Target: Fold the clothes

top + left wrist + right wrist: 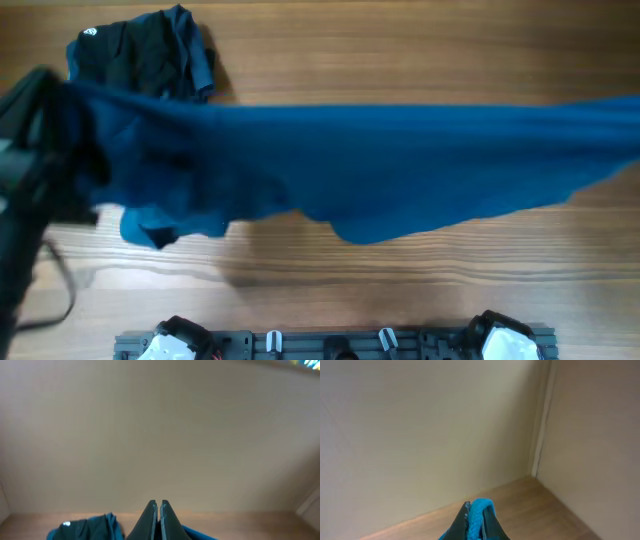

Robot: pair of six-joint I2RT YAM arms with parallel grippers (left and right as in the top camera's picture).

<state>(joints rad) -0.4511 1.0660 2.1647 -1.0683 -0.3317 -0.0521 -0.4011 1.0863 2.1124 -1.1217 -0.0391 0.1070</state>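
Observation:
The clothes (pixel 380 165), a large teal-blue garment, hang stretched in a long band across the table from the left edge to the right edge of the overhead view. Their lower edge sags toward the middle. My left gripper (pixel 159 506) is shut, and blue fabric (pixel 200 535) runs out from under its fingers. In the overhead view the left arm (pixel 30 150) shows as a dark blur at the garment's left end. My right gripper (pixel 479 509) is shut on a bunched teal fold (pixel 480 515) that sticks up between its fingers. It lies beyond the overhead view's right edge.
A black garment with a small white logo (pixel 140 55) lies crumpled at the back left of the wooden table (pixel 400 50); it also shows in the left wrist view (pixel 85 530). The arms' mounting rail (pixel 330 343) runs along the front edge. A cable (pixel 62 285) loops at the front left.

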